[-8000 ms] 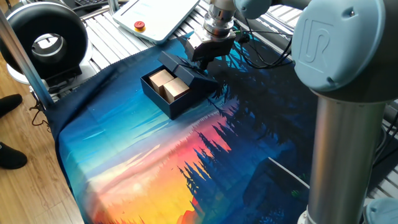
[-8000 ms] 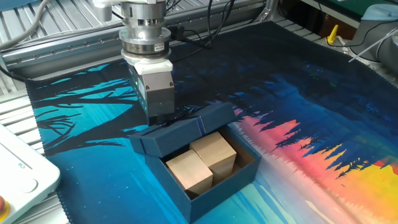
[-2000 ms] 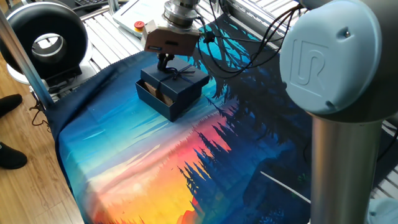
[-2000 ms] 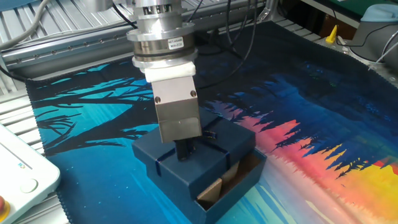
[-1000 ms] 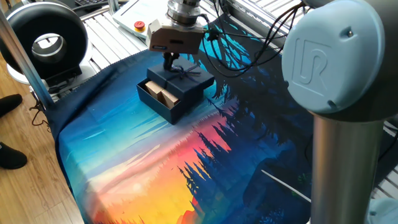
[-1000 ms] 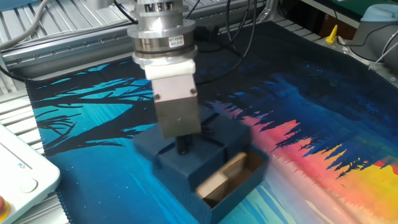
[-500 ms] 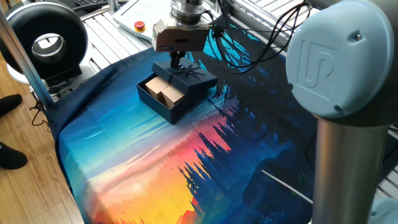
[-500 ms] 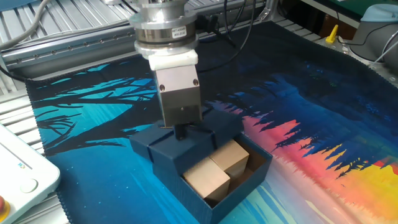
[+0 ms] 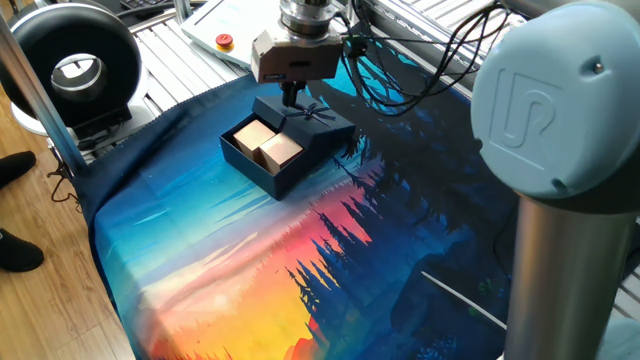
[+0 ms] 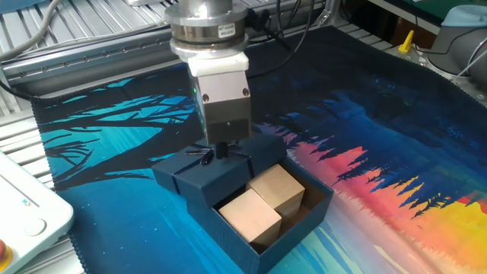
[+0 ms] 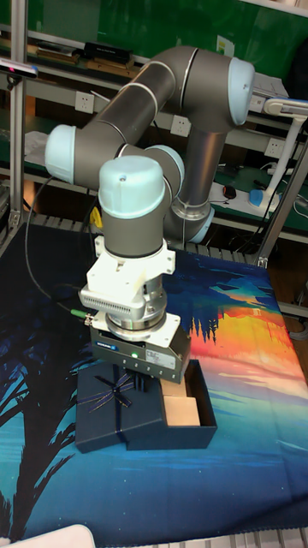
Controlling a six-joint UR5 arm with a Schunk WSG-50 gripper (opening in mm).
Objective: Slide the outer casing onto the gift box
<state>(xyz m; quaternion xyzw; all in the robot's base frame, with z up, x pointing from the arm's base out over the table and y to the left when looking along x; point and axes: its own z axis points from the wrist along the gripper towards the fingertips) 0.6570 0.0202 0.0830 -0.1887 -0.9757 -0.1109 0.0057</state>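
Outer casing (image 10: 199, 173), navy with ribbon bow, overlaps the gift box (image 10: 293, 228) rear edge; two tan blocks (image 10: 262, 202) exposed; jaws' grip cannot be told.

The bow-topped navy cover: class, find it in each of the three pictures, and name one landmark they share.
One fixed view: the cover sits upper centre, right of the tan blocks.
The other fixed view: the cover sits centre-left, behind the blocks.
Tall fixed view: the cover sits lower left, under the gripper.
Shared landmark: the tan blocks.
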